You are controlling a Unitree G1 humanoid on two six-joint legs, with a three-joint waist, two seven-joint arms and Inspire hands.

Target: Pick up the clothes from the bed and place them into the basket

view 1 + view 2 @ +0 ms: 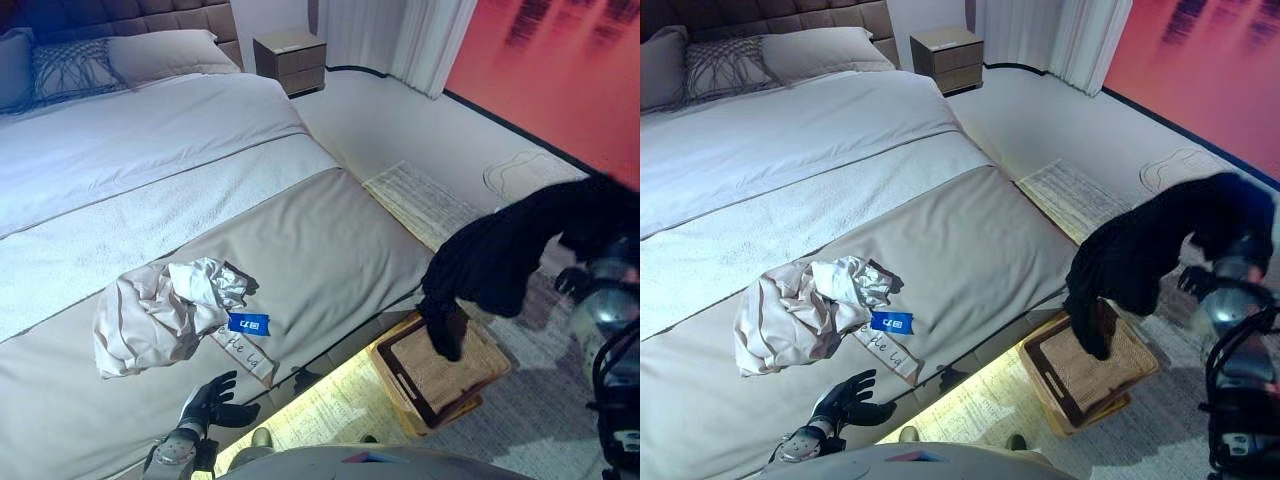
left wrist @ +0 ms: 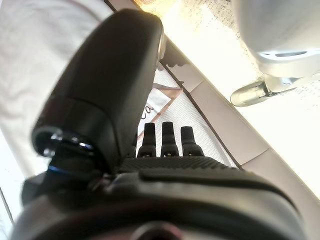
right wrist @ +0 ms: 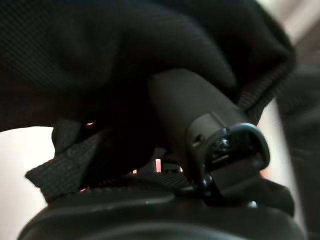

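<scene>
Right robot hand (image 3: 200, 130) is buried in a black garment (image 1: 1140, 255); the wrist view shows dark cloth wrapped over the thumb and palm, so it reads as clamped on the fabric. The garment hangs in a long limp fold, its lowest tip dangling over the middle of the basket (image 1: 1135, 365), which sits on the floor just beside the bed (image 1: 970, 235). The tip looks to be inside the rim; contact cannot be judged.

Black garment: soft, light, no stiffness at all, drapes wherever gravity takes it. Held from a bunched top end, so the loose tail will go in first and the rest should pile on top. Risk, as I judge it: a trailing fold landing over the basket's edge rather than inside.

Second item, a crumpled beige and white garment (image 1: 160, 310), lies on the bed near the foot edge, well apart from the basket. Beside it a blue tag (image 1: 248, 323) and a white card (image 1: 245, 352). Also soft and light; best taken by pinching the raised bunch in the middle of the heap, not the flat edges.

Left robot hand (image 1: 212, 402) rests near the bed's edge below that heap, fingers spread apart, holding nothing.
</scene>
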